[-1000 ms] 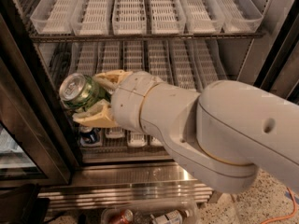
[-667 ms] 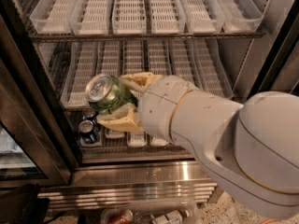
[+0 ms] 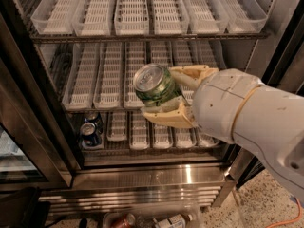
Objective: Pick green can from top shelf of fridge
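My gripper [image 3: 173, 93] is shut on the green can [image 3: 156, 85], which lies tilted on its side with its silver pull-tab lid facing the camera. Tan fingers [image 3: 168, 117] clamp it from above and below. The gripper holds the can in the air in front of the fridge's [image 3: 156, 175] middle shelf, below the top shelf [image 3: 147, 34], whose clear slotted lane trays hold nothing I can see. The white arm enters from the right and hides the right part of the lower shelves.
Two dark blue cans [image 3: 90, 129] stand at the left of the bottom shelf. The black-framed glass door [image 3: 28, 127] hangs open at the left. Bottles and a can [image 3: 152, 220] lie in a bin on the floor by the steel base grille. Speckled floor is at bottom right.
The gripper has moved right and slightly up with the green can in it, away from the fridge's left side. The dark blue cans behind it are now uncovered.
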`<move>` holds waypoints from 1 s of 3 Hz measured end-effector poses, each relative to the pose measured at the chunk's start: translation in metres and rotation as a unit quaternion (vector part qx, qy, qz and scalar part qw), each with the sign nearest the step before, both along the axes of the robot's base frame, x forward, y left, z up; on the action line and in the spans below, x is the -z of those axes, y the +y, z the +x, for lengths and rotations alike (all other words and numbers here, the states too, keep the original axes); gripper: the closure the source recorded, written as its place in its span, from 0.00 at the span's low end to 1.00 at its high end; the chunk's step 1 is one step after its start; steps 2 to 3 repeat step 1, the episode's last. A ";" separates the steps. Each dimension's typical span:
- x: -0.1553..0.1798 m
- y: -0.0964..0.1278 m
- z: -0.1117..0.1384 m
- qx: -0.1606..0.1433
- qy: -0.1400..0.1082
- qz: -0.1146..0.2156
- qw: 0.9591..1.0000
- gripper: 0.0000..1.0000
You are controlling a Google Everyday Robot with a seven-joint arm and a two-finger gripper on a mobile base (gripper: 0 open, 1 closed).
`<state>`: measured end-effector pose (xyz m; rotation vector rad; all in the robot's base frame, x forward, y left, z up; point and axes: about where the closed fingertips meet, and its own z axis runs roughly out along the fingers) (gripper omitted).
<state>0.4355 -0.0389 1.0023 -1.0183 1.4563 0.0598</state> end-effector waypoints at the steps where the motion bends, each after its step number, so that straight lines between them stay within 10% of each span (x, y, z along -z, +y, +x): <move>1: -0.001 -0.002 0.000 0.001 0.000 0.001 1.000 1.00; 3: -0.001 -0.002 0.000 0.001 0.000 0.001 1.000 1.00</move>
